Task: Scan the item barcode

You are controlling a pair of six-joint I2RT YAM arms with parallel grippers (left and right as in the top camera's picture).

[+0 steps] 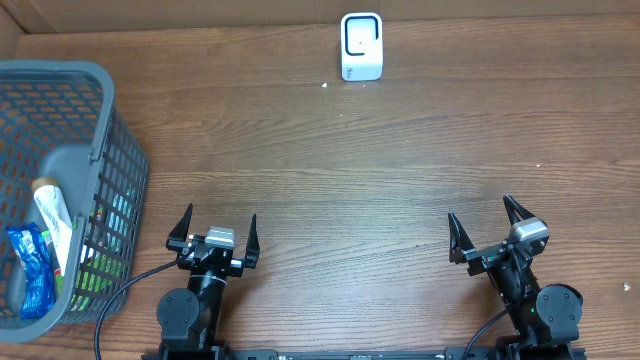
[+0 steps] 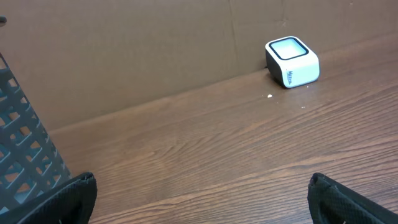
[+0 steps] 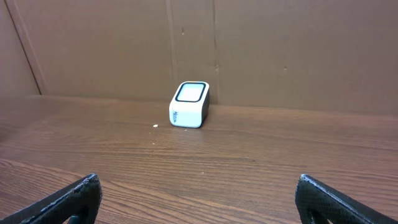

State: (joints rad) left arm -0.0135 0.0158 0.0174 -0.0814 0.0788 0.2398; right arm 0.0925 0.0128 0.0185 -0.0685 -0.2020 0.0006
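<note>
The white barcode scanner (image 1: 361, 46) with a dark-framed window stands at the far edge of the wooden table, against the cardboard wall; the wrist views also show this scanner (image 2: 292, 61) (image 3: 189, 104). Items lie in the grey basket (image 1: 110, 150) at the left: a white tube (image 1: 52, 215) and a blue packet (image 1: 30, 270). My left gripper (image 1: 220, 215) (image 2: 200, 180) is open at the near edge, just right of the basket, with nothing between its fingers. My right gripper (image 1: 480, 208) (image 3: 198, 179) is open at the near right, also with nothing in it.
A brown cardboard wall (image 3: 280, 50) runs along the table's far side. The basket's mesh wall (image 2: 25, 149) rises close to my left gripper's left finger. Something green shows low in the basket (image 1: 95, 275).
</note>
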